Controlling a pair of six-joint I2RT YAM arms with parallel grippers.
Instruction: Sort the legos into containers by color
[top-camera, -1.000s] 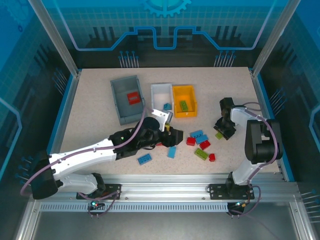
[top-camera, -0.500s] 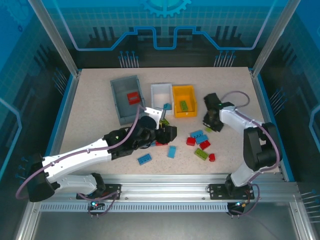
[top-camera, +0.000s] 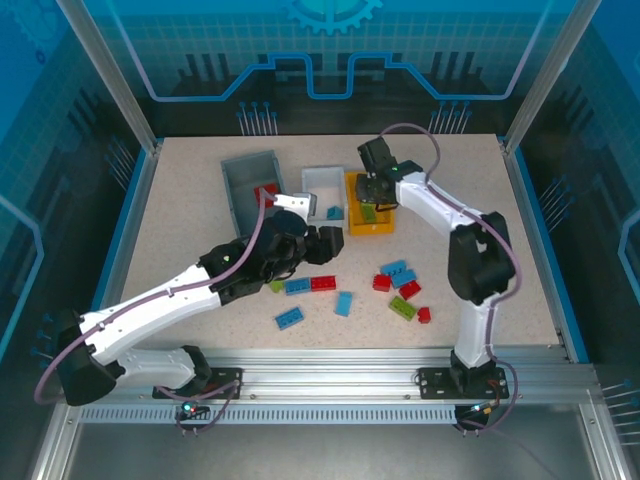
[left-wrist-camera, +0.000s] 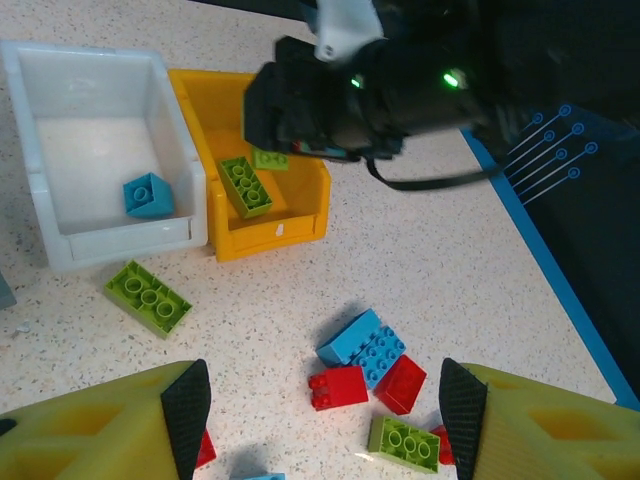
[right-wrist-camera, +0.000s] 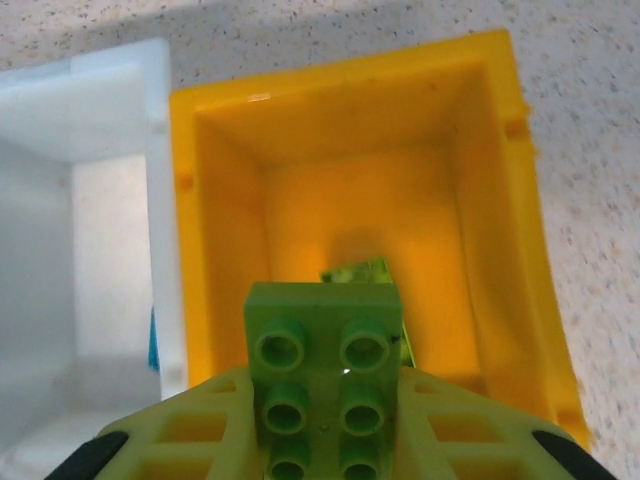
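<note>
left arm (top-camera: 160, 305), right arm (top-camera: 432, 200): white shells, black joints
cables (top-camera: 408, 127): pale purple-grey
fingers (left-wrist-camera: 545, 425): yellow-green, black pads (left-wrist-camera: 187, 412)

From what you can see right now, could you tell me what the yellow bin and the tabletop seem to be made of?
The yellow bin is likely moulded plastic, smooth and slightly glossy, with highlights on its rim. The tabletop is matte, beige and speckled, perhaps laminate or stone-look composite; I cannot tell which.
</note>
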